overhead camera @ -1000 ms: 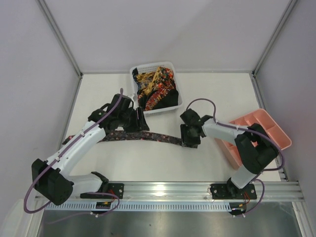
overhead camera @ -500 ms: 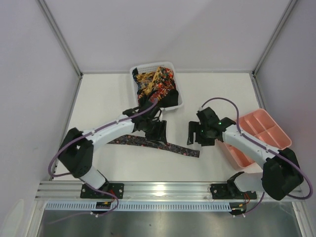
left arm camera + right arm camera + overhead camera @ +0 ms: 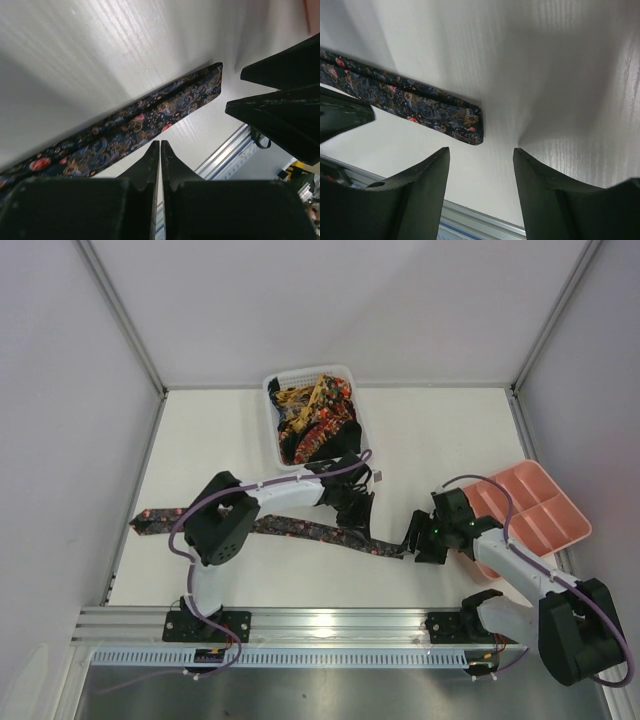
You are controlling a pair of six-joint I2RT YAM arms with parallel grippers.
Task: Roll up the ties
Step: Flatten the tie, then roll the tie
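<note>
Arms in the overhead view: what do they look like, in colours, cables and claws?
The left arm and right arm have white tubular links between bulky black joints. A purple cable loops loosely along each. The left claw and right claw are black, each with two flat, tapering fingers.

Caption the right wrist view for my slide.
Open right tool hovers near the tie's end on the table.

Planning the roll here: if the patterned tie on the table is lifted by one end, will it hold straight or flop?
Probably floppy: the tie lies thin and flat on the table, bending slightly along its length. Likely light, so a push may bunch it rather than slide it whole. Flat as it is, it shouldn't roll by itself.
</note>
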